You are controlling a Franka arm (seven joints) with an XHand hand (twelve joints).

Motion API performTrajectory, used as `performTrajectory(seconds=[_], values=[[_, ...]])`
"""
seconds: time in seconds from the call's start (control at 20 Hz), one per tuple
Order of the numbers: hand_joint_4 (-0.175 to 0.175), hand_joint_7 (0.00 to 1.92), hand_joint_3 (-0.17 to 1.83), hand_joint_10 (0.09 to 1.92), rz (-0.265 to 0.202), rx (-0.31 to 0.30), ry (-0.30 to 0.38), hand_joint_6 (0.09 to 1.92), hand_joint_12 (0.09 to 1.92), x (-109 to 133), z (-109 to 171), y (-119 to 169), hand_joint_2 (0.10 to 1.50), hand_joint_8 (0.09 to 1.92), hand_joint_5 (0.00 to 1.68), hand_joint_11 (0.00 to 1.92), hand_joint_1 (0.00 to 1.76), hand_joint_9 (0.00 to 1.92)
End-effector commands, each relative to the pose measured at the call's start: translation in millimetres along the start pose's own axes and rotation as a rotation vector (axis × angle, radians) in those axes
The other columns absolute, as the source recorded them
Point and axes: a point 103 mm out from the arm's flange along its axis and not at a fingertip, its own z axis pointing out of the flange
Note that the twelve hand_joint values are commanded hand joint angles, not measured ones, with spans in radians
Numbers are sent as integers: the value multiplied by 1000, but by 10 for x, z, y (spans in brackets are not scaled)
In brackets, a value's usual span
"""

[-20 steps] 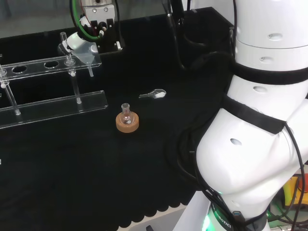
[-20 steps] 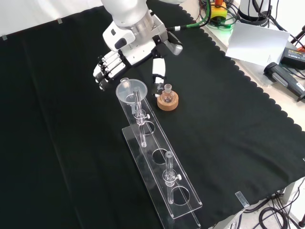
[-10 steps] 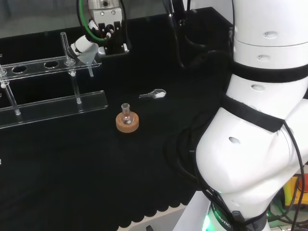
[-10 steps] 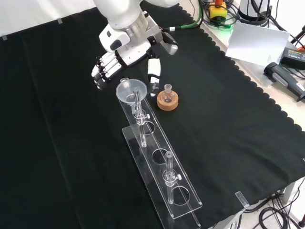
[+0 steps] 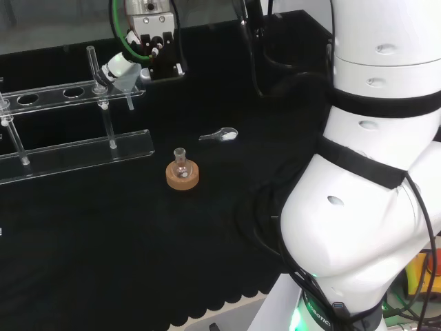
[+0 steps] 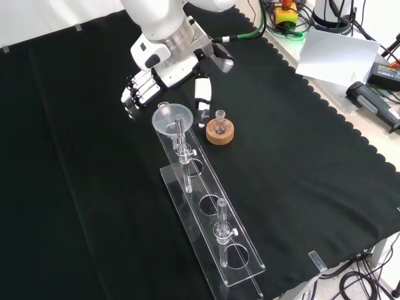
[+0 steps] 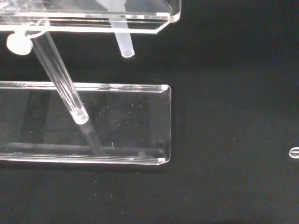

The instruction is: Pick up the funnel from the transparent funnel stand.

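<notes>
Since the frame a second ago the hand (image 6: 164, 78) has come down a little in the front view, its thumb now lower above the cloth; over the last half second it has hardly shifted. Its fingers (image 6: 139, 92) hang relaxed and spread to the left of the funnel's bowl, the thumb (image 6: 202, 92) to the right, with the bowl below and between them; they close on nothing, and no contact with the funnel can be made out.

The funnel sits in the end hole of the transparent funnel stand (image 6: 212, 231), at the end nearest the hand, its stem pointing down through the upper shelf. In the wrist view the stem's tip (image 7: 125, 47) hangs just under the upper shelf's edge, well above the base plate (image 7: 117, 123).

Just right of the thumb in the front view stands a small flask (image 6: 219, 124) on a cork ring (image 6: 220, 134), near the stand's end. In the head view a small spoon-like piece (image 5: 219, 135) lies on the cloth right of the stand. Left of the stand in the front view the black cloth (image 6: 75, 187) runs bare.
</notes>
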Motion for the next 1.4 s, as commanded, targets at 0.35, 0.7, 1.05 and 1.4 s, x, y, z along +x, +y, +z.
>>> performTrajectory(seconds=[0.35, 0.7, 1.05, 1.4], values=[[-4, 111, 21, 87, -10, 26, -23, 87, 327, 113, 114, 62, 668, 87, 0, 0, 381, 39], [-18, 160, 30, 87, 1, -10, -31, 87, 365, 74, 87, 108, 696, 101, 0, 0, 444, 76], [-22, 207, 23, 489, -2, -25, -55, 87, 537, 58, 51, 144, 708, 332, 19, 0, 482, 4], [-17, 281, 21, 714, 4, -24, -76, 87, 684, 32, 48, 182, 709, 456, 110, 0, 490, 3]])
